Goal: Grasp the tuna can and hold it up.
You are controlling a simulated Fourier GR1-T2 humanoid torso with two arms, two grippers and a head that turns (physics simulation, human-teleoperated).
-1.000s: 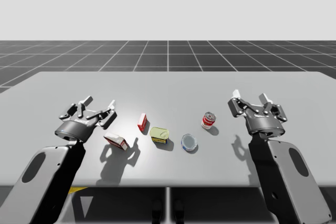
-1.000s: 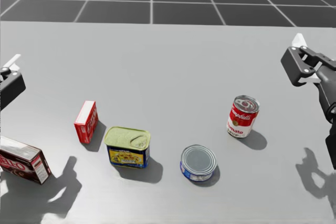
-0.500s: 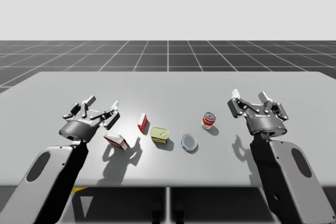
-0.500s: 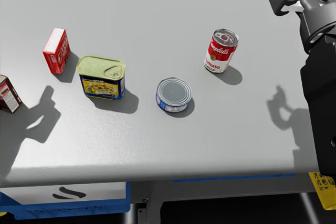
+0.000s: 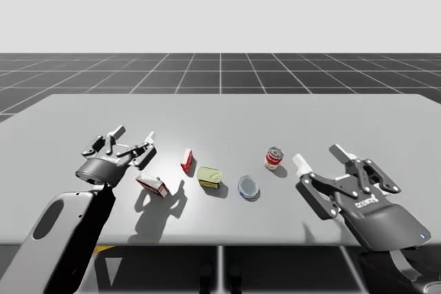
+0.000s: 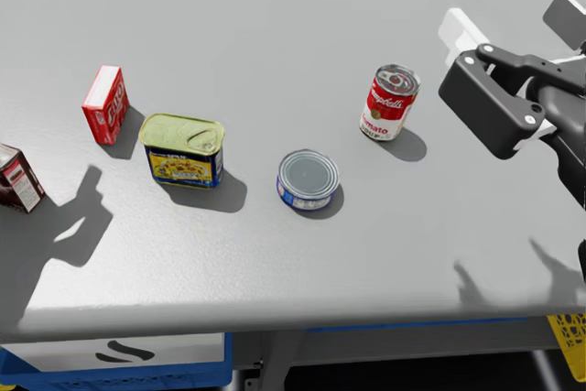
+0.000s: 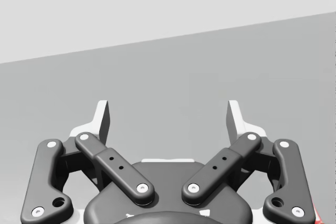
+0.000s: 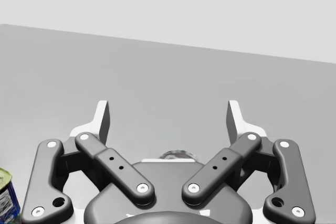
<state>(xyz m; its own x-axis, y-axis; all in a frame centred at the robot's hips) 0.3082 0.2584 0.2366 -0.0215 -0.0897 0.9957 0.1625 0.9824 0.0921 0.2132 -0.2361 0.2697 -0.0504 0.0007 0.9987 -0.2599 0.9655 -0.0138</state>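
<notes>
Tuna can [image 5: 249, 186]: low round can with blue sides, standing on its base on the bench [image 5: 220, 111], a little right of the middle and towards the near edge.
Axis: the can's own axis is vertical and short, with the lid facing up. Its greater extent lies across the lid. Being round, it points no particular way along the bench.
Neighbours: a red-and-white can [image 5: 273, 158] stands upright to the far right, apart from it. A yellow-lidded rectangular can [image 5: 209, 176] stands to the left, also apart.
Right gripper [image 5: 319, 156]: raised above the bench at the right, fingers spread wide and holding nothing. The tuna can lies to its left and lower down.
Left gripper [image 5: 133, 134]: at the left, fingers likewise spread and empty, hovering by a red-and-white box [image 5: 153, 184]. A small red box [image 5: 186, 160] and the rectangular can stand between it and the tuna can.
Nearer arm: the right, by judgement, with open bench between it and the can.
Governing relation: the fingers must probably travel left and down, then straddle the can's round wall from two opposite sides.
Clearance: the red-and-white can is the nearest obstacle on that path.
</notes>
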